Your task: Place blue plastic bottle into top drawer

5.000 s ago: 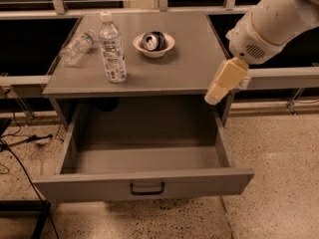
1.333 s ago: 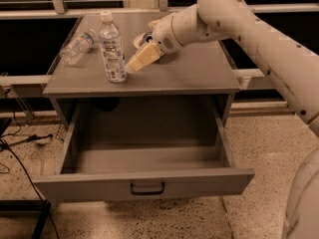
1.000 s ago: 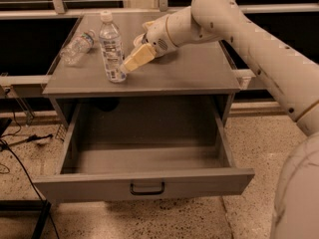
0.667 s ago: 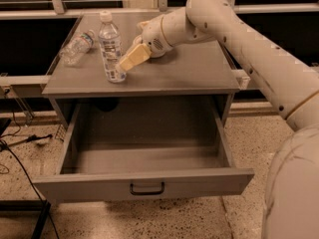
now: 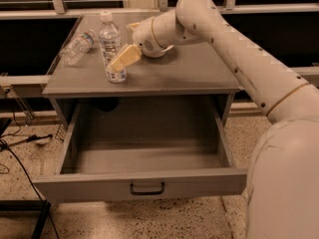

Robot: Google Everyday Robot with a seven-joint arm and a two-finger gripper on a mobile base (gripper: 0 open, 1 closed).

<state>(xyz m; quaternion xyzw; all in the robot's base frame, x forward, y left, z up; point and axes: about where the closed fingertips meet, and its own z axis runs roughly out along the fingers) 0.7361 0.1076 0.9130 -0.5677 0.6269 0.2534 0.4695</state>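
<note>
Blue plastic bottle [image 5: 110, 36] stands upright on the cabinet top [image 5: 194, 73], my gripper [image 5: 121, 60] right at its labelled lower half for a steady grab (can't tell if it's clamped yet), top drawer [image 5: 99, 185] pulled open below to receive it.

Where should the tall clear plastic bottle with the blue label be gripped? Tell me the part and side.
Round its labelled lower body, from the picture's right, where the gripper is. The tall blue-labelled plastic bottle stands upright; a smaller clear bottle lies to its left.
</note>
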